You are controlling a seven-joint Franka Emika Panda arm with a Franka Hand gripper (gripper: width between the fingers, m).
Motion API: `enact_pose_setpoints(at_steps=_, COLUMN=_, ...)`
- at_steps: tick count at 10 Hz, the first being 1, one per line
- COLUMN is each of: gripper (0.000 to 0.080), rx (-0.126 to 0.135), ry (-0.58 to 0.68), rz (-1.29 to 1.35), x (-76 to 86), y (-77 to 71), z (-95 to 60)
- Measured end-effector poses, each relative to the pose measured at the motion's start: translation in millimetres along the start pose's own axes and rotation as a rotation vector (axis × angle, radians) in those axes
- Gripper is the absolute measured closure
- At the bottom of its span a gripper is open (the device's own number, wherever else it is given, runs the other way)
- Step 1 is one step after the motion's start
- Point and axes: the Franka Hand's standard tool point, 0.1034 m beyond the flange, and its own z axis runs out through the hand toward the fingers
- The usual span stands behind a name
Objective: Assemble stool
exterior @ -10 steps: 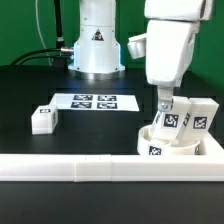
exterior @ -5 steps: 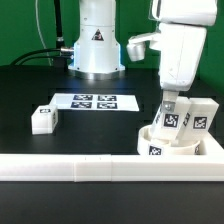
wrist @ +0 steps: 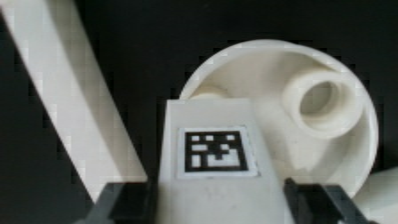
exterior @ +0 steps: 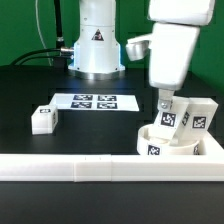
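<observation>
The round white seat (exterior: 163, 146) lies by the rail's right corner. It shows in the wrist view (wrist: 294, 70) with a round hole (wrist: 331, 103). My gripper (exterior: 165, 105) is shut on a tagged white leg (exterior: 171, 119) that stands on the seat. In the wrist view the leg (wrist: 217, 150) fills the gap between my dark fingers (wrist: 130, 203), tag facing the camera, and my gripper (wrist: 228, 205) grips its upper end. A second tagged leg (exterior: 204, 116) stands just to the exterior view's right of it. A third leg (exterior: 42, 119) lies loose at the left.
The marker board (exterior: 93, 101) lies in front of the robot base (exterior: 96, 45). The long white L-shaped rail (exterior: 90, 168) runs along the front, turns up at the right, and shows in the wrist view (wrist: 68, 95) beside the seat.
My wrist and gripper body swung to the exterior view's right and then back left. The held leg has stayed on the seat.
</observation>
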Motion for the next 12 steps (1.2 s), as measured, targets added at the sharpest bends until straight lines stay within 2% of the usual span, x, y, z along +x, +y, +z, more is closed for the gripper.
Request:
enact_pose_setpoints(at_steps=2, gripper=0.0465, rx=-0.001, ry=0.005, rz=0.238, x=0.9, y=-0.6, z=0.3)
enact_pose_setpoints(at_steps=7, gripper=0.0465, rx=-0.024, ry=0.047, rz=0.738, x=5.4, y=-0.3, z=0.8)
enact_pose_setpoints(at_steps=12, gripper=0.0464, rx=-0.009, ry=0.063, rz=1.135, x=9.3, y=-1.1, z=1.0)
